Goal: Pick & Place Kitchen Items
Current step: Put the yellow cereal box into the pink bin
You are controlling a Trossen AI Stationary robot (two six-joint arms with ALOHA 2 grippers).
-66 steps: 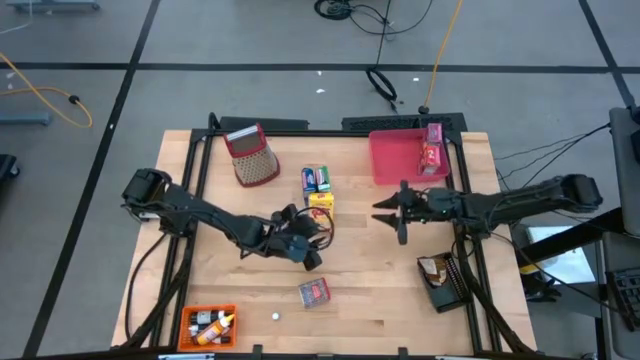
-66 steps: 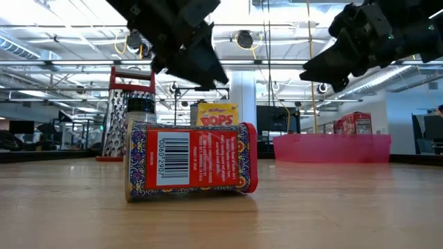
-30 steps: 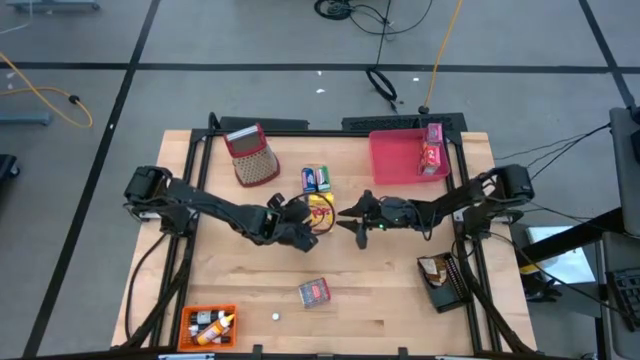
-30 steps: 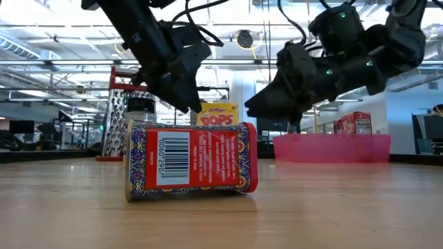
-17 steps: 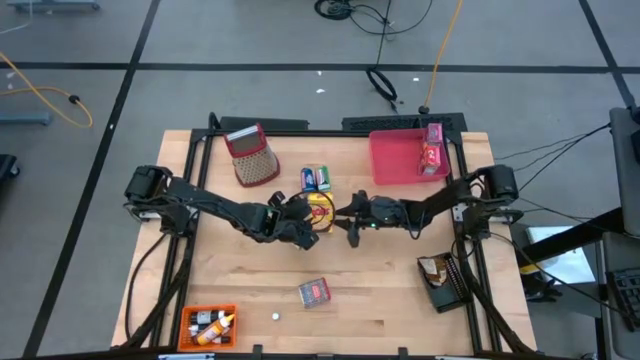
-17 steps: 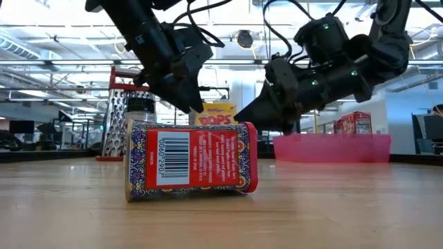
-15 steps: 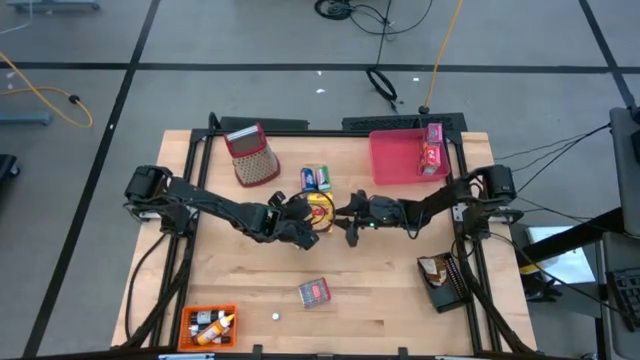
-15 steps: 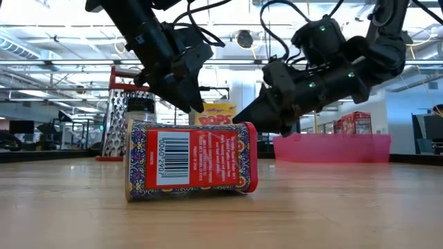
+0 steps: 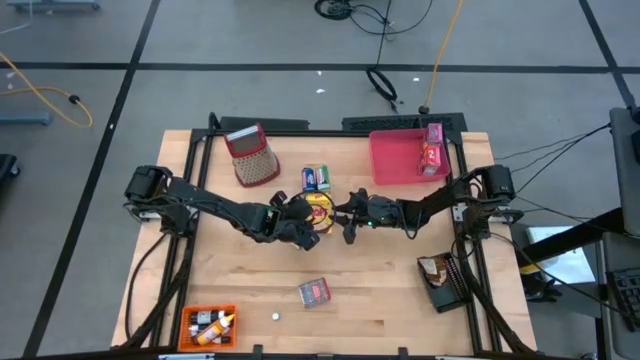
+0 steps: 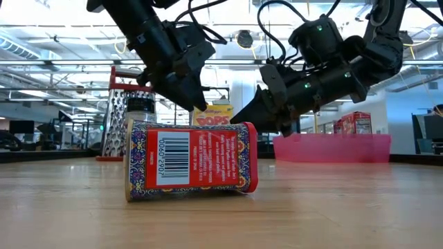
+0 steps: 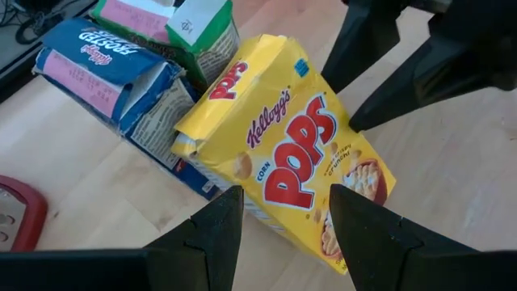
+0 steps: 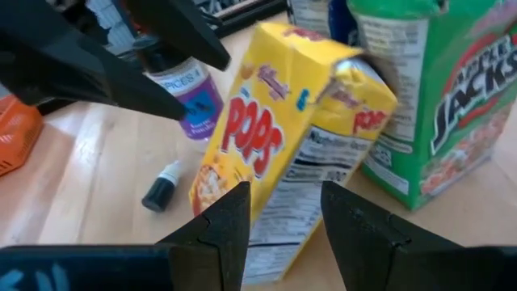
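The yellow cereal box [image 9: 320, 207] stands tilted in mid-table, its front face turned up in the left wrist view [image 11: 303, 153]. My left gripper [image 9: 304, 226] is open at the box's left, with a finger on either side of its lower end [image 11: 283, 234]. My right gripper [image 9: 343, 214] is open at the box's right. Its fingers point at the box's side below the crumpled top end [image 12: 283, 226]. The blue and green boxes [image 9: 316, 178] stand just beyond. A red tin [image 10: 190, 160] lies on its side nearer the front edge. My left gripper has the yellow box's lower end [image 11: 279, 212] between its open fingers, coming from the table's left and slanting down; I cannot tell whether a finger touches it. My right gripper has its open fingers at the box's right side, coming from the table's right, nearly level. The box leans tilted with its lower end on the table; I cannot tell whether the pads touch.
A grater [image 9: 255, 156] stands far left. The pink tray [image 9: 398, 160] holds a red box [image 9: 432, 150]. An orange tray [image 9: 188, 318] and a black tray [image 9: 442, 292] sit at the near corners. A purple-labelled bottle [image 12: 191, 99], a small dark bottle [image 12: 160, 192] and a white piece [image 9: 275, 316] are also here.
My right gripper has moved toward the table's left and down, and its open fingers have come up to the yellow box's right side. The box has tipped from upright to a lean. My left gripper has stayed beside the box.
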